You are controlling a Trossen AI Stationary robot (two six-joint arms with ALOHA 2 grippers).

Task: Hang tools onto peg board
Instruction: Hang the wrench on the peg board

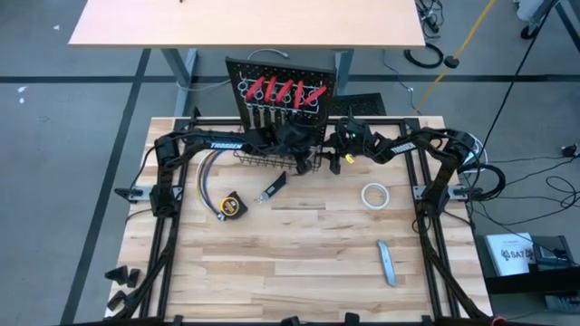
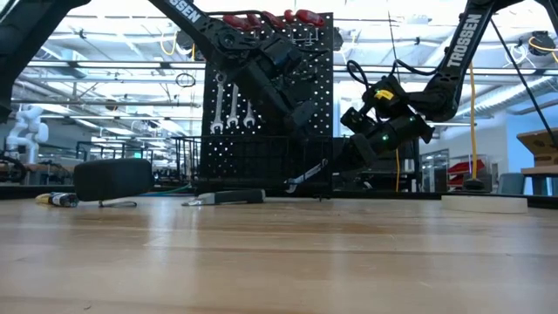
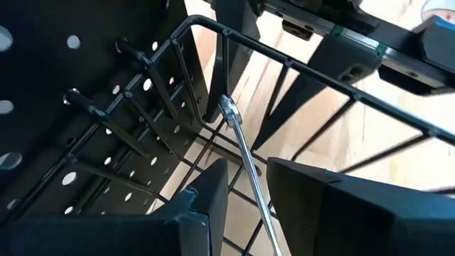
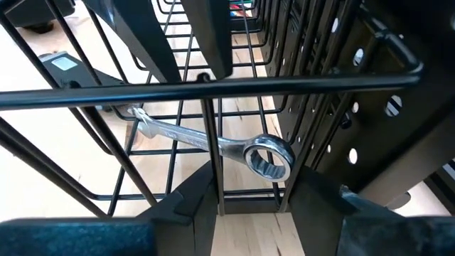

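The left gripper (image 3: 245, 195) is partly open by a thin silver wrench (image 3: 245, 160) inside the black wire basket (image 3: 298, 67) at the black perforated peg board (image 1: 281, 77). The right gripper (image 4: 245, 195) sits narrowly parted against the basket, by a silver ring-ended wrench (image 4: 234, 148).

Tools partly hung, partly loose on the table

The black peg board (image 1: 281, 72) stood upright with red-handled tools (image 1: 281, 91) and silver wrenches (image 2: 232, 105) hanging; one wrench (image 4: 213, 144) lay inside its wire basket (image 4: 213, 89). The yellow tape measure (image 1: 232, 206), black-handled knife (image 1: 275, 187), white tape roll (image 1: 375, 196) and grey bar (image 1: 387, 263) lay apart on the table.
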